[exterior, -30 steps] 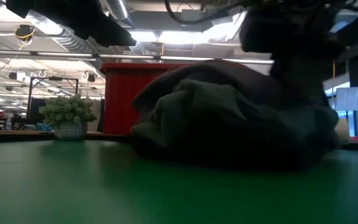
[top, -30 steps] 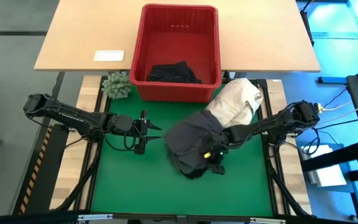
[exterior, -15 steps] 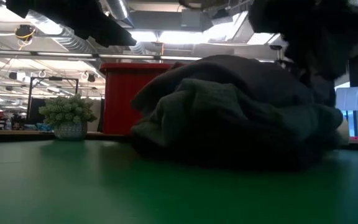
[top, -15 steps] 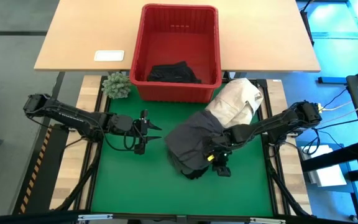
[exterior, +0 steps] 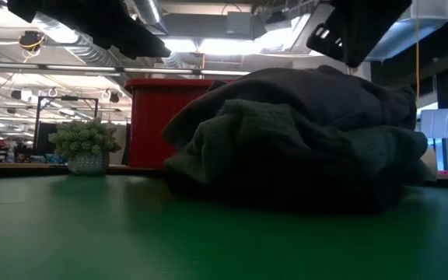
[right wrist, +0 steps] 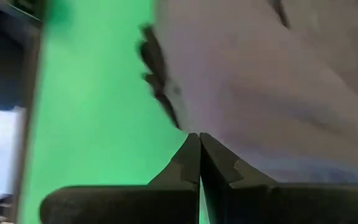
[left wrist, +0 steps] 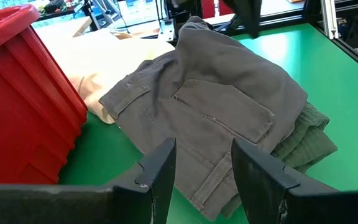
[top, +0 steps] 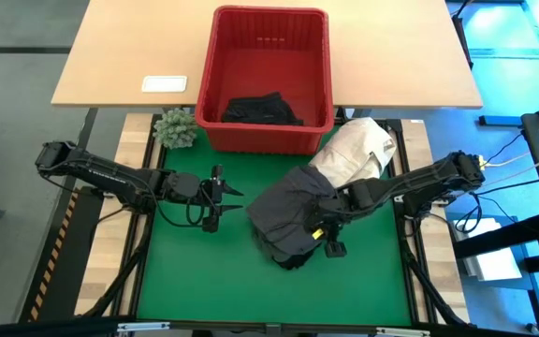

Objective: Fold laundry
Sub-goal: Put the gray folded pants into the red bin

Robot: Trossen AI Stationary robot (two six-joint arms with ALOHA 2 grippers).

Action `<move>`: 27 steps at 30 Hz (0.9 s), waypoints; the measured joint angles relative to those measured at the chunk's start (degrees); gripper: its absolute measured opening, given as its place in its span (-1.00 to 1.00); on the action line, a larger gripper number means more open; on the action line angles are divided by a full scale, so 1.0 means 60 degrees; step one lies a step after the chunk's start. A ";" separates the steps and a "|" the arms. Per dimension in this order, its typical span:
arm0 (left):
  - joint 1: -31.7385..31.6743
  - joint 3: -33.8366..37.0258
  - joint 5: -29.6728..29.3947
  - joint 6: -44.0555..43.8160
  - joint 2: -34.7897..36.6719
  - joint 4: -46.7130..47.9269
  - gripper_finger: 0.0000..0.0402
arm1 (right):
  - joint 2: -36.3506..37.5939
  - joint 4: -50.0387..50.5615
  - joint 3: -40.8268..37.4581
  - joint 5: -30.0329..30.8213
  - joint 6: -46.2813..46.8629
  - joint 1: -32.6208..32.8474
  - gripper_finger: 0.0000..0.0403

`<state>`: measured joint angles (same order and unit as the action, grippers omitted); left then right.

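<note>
A dark grey garment lies heaped on the green mat, its far right edge against a cream-white cloth heap. The right gripper sits at its near right edge. A black garment rests in the red basket. The left gripper waits left of the heap.

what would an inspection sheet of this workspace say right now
surface: green mat, wooden table behind it
job's things: dark grey garment heaped over a green one on the mat; black garment in the red basket
clutter: cream cloth heap, small plant, white card
grippers: left claw open, beside the heap; right claw shut, empty, at the heap's edge
cables: some by the right arm's base
surroundings: workshop room, ceiling lights
</note>
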<state>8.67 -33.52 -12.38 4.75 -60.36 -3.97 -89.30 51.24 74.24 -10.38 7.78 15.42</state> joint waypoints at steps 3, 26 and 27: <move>-0.0001 0.0000 0.0000 -0.0002 0.0000 0.0000 -0.26 | -0.0007 0.0408 -0.0005 0.0610 -0.0402 0.0000 -0.98; -0.0003 0.0000 -0.0036 -0.0035 0.0000 0.0004 -0.26 | -0.0462 -0.0396 -0.0015 0.1937 -0.2726 0.0004 0.57; -0.0002 0.0000 -0.0036 -0.0035 0.0000 0.0004 -0.26 | -0.0466 -0.0356 -0.0015 0.2081 -0.2894 0.0006 0.61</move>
<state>8.66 -33.52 -12.60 4.54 -60.36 -3.95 -92.09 49.10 74.15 2.10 -9.58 15.46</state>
